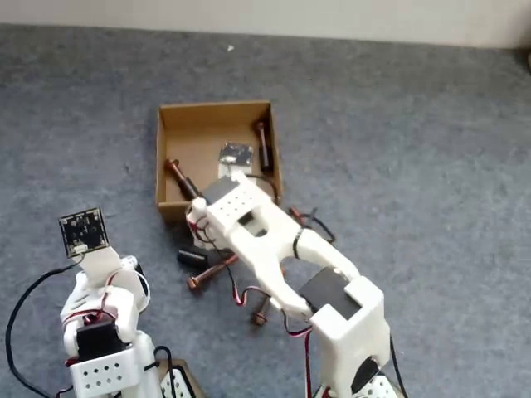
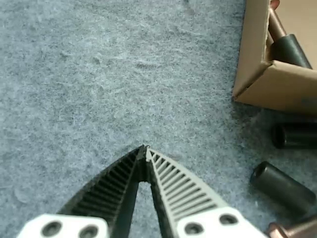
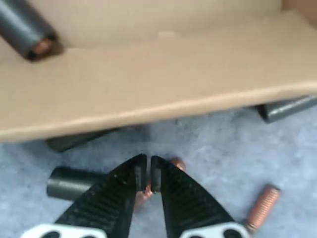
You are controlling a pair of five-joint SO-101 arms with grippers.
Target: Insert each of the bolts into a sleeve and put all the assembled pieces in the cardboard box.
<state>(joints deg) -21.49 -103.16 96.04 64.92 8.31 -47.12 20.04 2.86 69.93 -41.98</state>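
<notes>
The cardboard box (image 1: 170, 124) holds two bolt-in-sleeve pieces, one by its left wall (image 1: 179, 177) and one by its right wall (image 1: 264, 146). My right gripper (image 3: 148, 167) hangs shut just outside the box's near wall (image 3: 148, 104); a copper bolt (image 3: 176, 163) lies on the carpet behind its fingertips. Another bolt (image 3: 262, 207) and a black sleeve (image 3: 69, 182) lie beside it. My left gripper (image 2: 145, 151) is shut over bare carpet, left of the box corner (image 2: 267, 82), with two loose sleeves (image 2: 282, 186) (image 2: 294, 135) off to its side.
Grey carpet covers the whole floor. In front of the box lie a sleeve (image 1: 192, 255) and loose bolts (image 1: 211, 272) (image 1: 260, 315), partly under the right arm (image 1: 274, 249). The left arm (image 1: 104, 332) stands at the near left.
</notes>
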